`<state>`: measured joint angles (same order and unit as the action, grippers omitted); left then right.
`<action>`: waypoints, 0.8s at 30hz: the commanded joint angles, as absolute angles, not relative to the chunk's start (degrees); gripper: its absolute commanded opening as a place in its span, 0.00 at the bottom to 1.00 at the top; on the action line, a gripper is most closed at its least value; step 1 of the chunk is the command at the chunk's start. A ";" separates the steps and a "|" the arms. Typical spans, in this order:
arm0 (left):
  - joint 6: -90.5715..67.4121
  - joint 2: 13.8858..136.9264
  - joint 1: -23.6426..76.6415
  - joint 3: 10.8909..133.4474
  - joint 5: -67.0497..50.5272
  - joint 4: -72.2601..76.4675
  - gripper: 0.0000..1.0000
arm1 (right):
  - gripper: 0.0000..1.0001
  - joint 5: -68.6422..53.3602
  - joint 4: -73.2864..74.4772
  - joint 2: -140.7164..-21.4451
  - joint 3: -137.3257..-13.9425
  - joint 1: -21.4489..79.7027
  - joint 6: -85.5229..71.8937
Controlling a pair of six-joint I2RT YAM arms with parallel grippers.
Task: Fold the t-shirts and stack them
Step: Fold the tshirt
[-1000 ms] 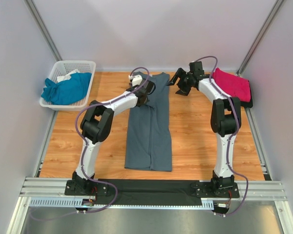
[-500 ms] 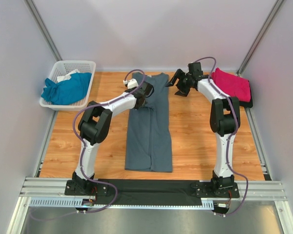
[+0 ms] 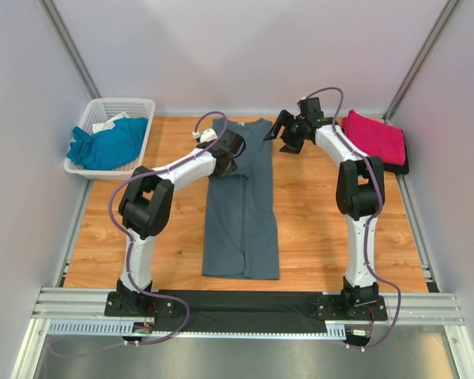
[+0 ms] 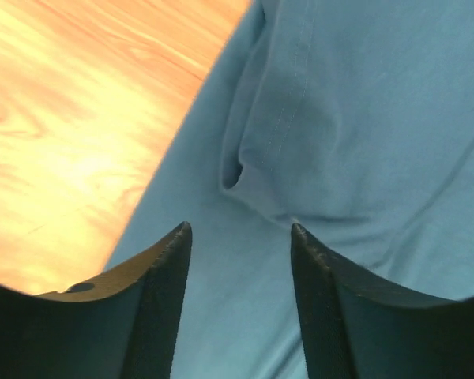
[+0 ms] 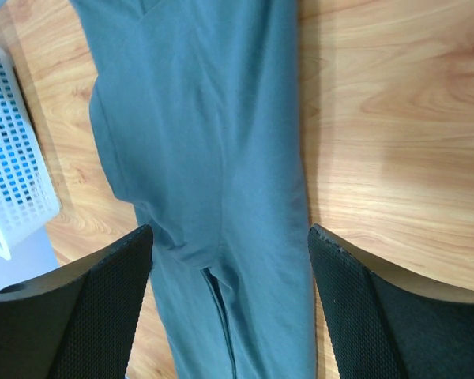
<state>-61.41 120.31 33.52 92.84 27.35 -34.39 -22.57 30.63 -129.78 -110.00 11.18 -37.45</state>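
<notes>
Top external view, left to right: the teal tee is bunched up in the basket, not folded yet. Next is the left end effector, low over the top-left part of the grey tee. That tee lies in a long narrow strip down the middle of the table. The left wrist view shows its fingers moderately apart with nothing pinched, right above the tucked-in sleeve.

My worry there is that the cloth is layered. If it closes on just the top layer, I'd guess the sleeve pulls back out and the side fold comes undone.

The right end effector hovers by the tee's top-right corner, spread wide and empty, clearly higher off the cloth than the left one. It looks close to the edge, so it could come down on bare wood and miss the hem. If only one side grabs, the lift would skew the strip and drag it crooked.

Far right, the pink tee sits folded. The right arm passes just beside it, so a wide swing might nudge that pile.
</notes>
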 commanded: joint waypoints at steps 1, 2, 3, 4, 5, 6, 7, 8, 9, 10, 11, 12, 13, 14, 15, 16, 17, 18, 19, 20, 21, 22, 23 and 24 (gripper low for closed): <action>-62.93 112.33 32.00 92.46 29.97 -34.55 0.62 | 0.81 -21.71 31.90 -130.16 -113.73 13.62 -33.93; -62.76 111.89 31.47 92.37 29.54 -34.19 0.62 | 0.81 -21.62 31.99 -130.34 -114.08 13.97 -33.40; -62.84 111.45 30.16 92.29 28.84 -33.32 0.63 | 0.80 -21.62 32.08 -130.69 -114.52 14.50 -33.05; -62.67 111.36 29.45 92.20 28.31 -32.70 0.63 | 0.78 -21.71 32.25 -131.04 -114.87 14.76 -32.79; -62.32 111.36 28.66 92.02 27.87 -31.74 0.63 | 0.77 -21.53 32.43 -131.83 -116.00 15.55 -32.52; -61.97 111.62 27.09 91.85 26.82 -29.73 0.63 | 0.76 -21.36 32.43 -132.18 -116.28 15.90 -31.91; -60.74 111.88 26.11 91.85 25.94 -28.49 0.63 | 0.74 -20.84 32.52 -132.97 -116.71 16.69 -31.47; -60.21 112.32 25.23 91.93 24.88 -27.17 0.62 | 0.71 -20.66 32.35 -133.24 -117.24 16.96 -31.03; -59.94 113.46 23.40 92.46 22.96 -25.16 0.62 | 0.68 -20.48 32.43 -133.59 -117.51 17.40 -30.24; -59.59 114.08 22.60 92.90 21.81 -24.01 0.61 | 0.62 -19.96 32.52 -134.38 -117.68 18.01 -29.80; -58.28 115.04 21.80 93.34 20.67 -22.78 0.60 | 0.55 -19.78 32.43 -134.73 -117.95 18.37 -29.45; -58.10 117.05 20.49 94.91 18.91 -21.72 0.60 | 0.48 -19.69 32.52 -135.08 -118.30 18.63 -29.10; -57.66 118.20 19.87 95.62 18.03 -21.19 0.58 | 0.35 -19.86 32.61 -135.87 -118.47 19.07 -28.66; -56.44 119.26 19.43 96.41 17.06 -20.22 0.57 | 0.29 -20.12 32.61 -136.14 -118.65 19.51 -28.65; -55.99 121.36 18.55 98.24 15.05 -19.26 0.57 | 0.25 -20.56 32.61 -136.58 -119.00 19.86 -28.48; -55.55 122.33 18.11 99.13 14.16 -19.07 0.56 | 0.22 -21.44 32.61 -137.02 -119.18 20.65 -28.22; -55.29 123.21 17.76 100.01 13.63 -18.38 0.56 | 0.21 -21.62 32.52 -137.11 -119.35 21.09 -28.04; -54.24 124.61 17.32 101.06 12.58 -17.67 0.55 | 0.22 -21.71 32.43 -137.28 -119.62 21.53 -27.78; -54.05 125.24 17.14 101.51 12.13 -16.97 0.55 | 0.22 -21.97 32.43 -137.46 -119.62 22.14 -27.25; -53.70 125.85 16.96 101.77 11.78 -16.44 0.55 | 0.22 -21.97 32.52 -137.46 -119.71 23.19 -26.38; -53.44 126.90 16.53 102.13 10.56 -14.61 0.55 | 0.22 -21.97 32.52 -137.55 -119.71 23.90 -25.85; -53.61 127.61 16.26 102.22 9.94 -13.72 0.55 | 0.22 -21.80 32.69 -137.81 -119.79 24.95 -25.49; -53.87 128.23 15.91 102.48 9.15 -13.10 0.55 | 0.22 -21.71 32.70 -137.81 -119.79 25.48 -24.88; -54.31 129.45 15.39 102.92 7.75 -11.79 0.55 | 0.22 -21.71 32.70 -137.90 -119.79 25.75 -24.70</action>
